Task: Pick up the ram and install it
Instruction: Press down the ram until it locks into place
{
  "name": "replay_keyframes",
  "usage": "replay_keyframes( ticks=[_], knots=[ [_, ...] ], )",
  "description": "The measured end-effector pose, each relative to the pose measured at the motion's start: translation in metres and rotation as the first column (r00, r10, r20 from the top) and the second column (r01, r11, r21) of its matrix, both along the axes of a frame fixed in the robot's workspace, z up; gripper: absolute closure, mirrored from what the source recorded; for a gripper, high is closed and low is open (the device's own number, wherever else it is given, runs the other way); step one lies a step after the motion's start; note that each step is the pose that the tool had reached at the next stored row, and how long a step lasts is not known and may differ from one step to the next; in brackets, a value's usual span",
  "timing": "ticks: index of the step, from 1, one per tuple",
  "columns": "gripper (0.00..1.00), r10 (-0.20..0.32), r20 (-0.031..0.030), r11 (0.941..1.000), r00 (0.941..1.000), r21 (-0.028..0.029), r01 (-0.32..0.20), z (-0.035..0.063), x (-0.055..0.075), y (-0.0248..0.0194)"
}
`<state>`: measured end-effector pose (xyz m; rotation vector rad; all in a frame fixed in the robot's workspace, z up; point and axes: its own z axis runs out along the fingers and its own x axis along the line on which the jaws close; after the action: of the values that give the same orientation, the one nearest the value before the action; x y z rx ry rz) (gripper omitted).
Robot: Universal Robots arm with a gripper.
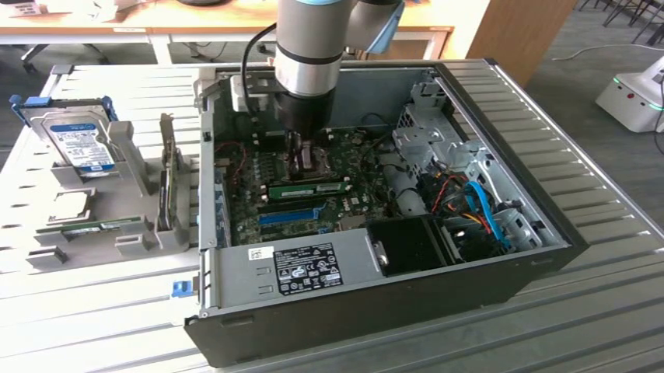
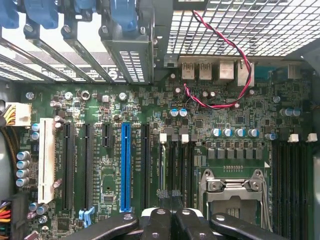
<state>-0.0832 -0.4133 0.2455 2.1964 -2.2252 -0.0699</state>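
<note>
Black metal gripper, wrist view: fingers clenched together, directly over the black memory slots. Long blue expansion slot lies to one side of the tool and the silver-framed processor socket to the other. Whether anything is pinched cannot be told here.

Exterior view: gripper inside the open black computer case. The ram, a thin green circuit-board stick, lies just beneath the fingertips at the slots; gripped or already seated cannot be told. A second green stick rests on the grey tray, well apart from the tool.

Hazard, judged: a stick tilted or off the slot line would jam under pressure, straining board or contacts.
</note>
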Motion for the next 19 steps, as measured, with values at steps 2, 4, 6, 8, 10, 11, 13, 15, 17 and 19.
replay_keyframes(
  ticks=[2, 4, 6, 8, 10, 11, 13, 15, 17, 19],
  knots=[
    [0.89, 0.0, 0.0, 1.0, 1.0, 0.0, 0.0, 0.0, -0.0002, -0.0005],
    [0.89, 0.0, -0.0001, 1.0, 1.0, 0.0, 0.0, 0.0, -0.0001, -0.0019],
    [0.89, 0.0, 0.0, 1.0, 1.0, 0.0, 0.0, 0.0, -0.0002, -0.0027],
    [0.89, 0.0, 0.0, 1.0, 1.0, 0.0001, 0.0, 0.0, -0.0001, -0.0027],
    [0.89, 0.0, 0.0, 1.0, 1.0, 0.0001, 0.0, 0.0, -0.0001, -0.0028],
    [0.89, 0.0, 0.0, 1.0, 1.0, 0.0001, 0.0, 0.0, -0.0003, -0.0028],
    [0.89, 0.0, 0.0, 1.0, 1.0, 0.0001, 0.0, 0.0, -0.001, -0.0028],
    [0.89, 0.0, 0.0001, 1.0, 1.0, 0.0001, 0.0, 0.0, -0.0012, -0.0028],
    [0.89, 0.0, 0.0, 1.0, 1.0, 0.0, 0.0, 0.0, -0.0013, -0.0028],
    [0.89, 0.0, 0.0, 1.0, 1.0, 0.0, 0.0, 0.0, -0.0013, -0.0028]
  ],
)
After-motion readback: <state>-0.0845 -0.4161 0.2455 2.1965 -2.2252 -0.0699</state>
